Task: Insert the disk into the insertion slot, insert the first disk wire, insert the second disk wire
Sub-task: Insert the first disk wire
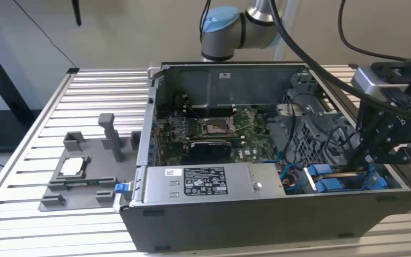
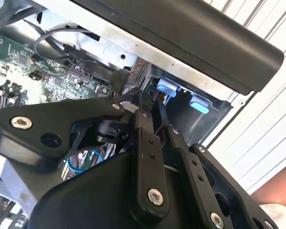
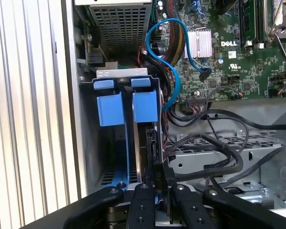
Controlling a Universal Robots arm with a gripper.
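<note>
**Disk seated, gripper at the disk's connector end**

The black two-fingered gripper (image 3: 162,169) is closed to a narrow gap, and it looks to be pinching a small black plug (image 3: 157,168), though the contact itself is hard to make out. It sits right against the end of the silver disk in its bright blue plastic carrier (image 3: 145,107).

That disk stands edge-on inside the grey perforated metal drive cage (image 3: 88,143). A second blue carrier tab (image 3: 109,109) is just beside it in the same cage. So I judge the insertion done and the wiring under way, and I cannot tell whether either wire is seated.

A loose bright blue cable (image 3: 174,71) loops just outside the cage, over the green motherboard (image 3: 238,62).

The first wrist view gives that close look down the bay. The exterior view sets the scene: the gripper (image 1: 366,160) is dipped into the cage corner of the open case, and the grey power-supply box with a white sticker (image 1: 198,182) sits near the cage. In the second wrist view the gripper (image 2: 150,102) noses in under the case's dark rim (image 2: 190,38).
</note>
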